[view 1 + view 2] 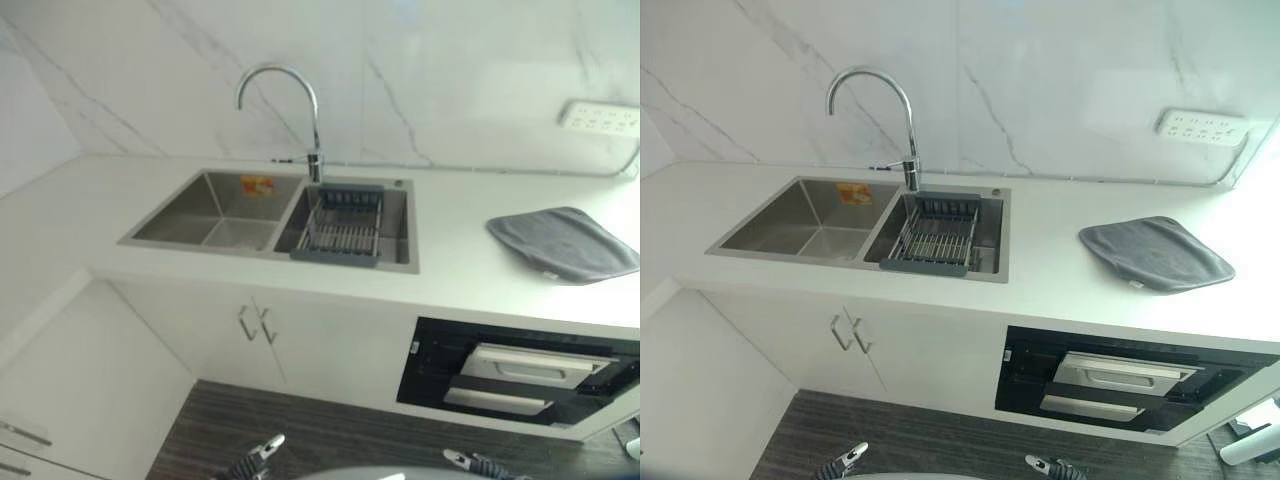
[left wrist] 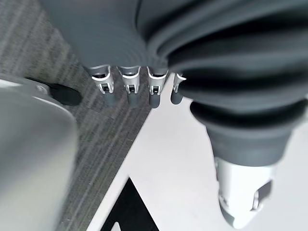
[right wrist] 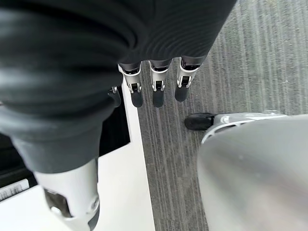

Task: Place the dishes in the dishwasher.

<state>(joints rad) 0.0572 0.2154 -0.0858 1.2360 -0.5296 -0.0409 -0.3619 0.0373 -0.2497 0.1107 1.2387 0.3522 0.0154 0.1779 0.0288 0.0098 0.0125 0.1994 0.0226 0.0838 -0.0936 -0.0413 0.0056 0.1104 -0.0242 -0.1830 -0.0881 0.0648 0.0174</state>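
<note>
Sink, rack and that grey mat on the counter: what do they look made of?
Sink: looks like brushed stainless steel, with a dull grey sheen and sharp folded corners. Rack in its right basin: thin shiny metal bars in a dark frame, probably plastic. Mat: soft cloth, likely microfibre or towel, matte grey with a stitched edge and slight sag.

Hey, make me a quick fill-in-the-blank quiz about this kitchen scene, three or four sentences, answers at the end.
1. The rack sits in the ____ basin of the sink.
2. The grey cloth lies on the ____.
3. The dishwasher is under the counter, to the ____ of the cabinet doors.
4. Both hands, left hand and right hand, hold ____.

Answers: right; counter; right; nothing
</note>
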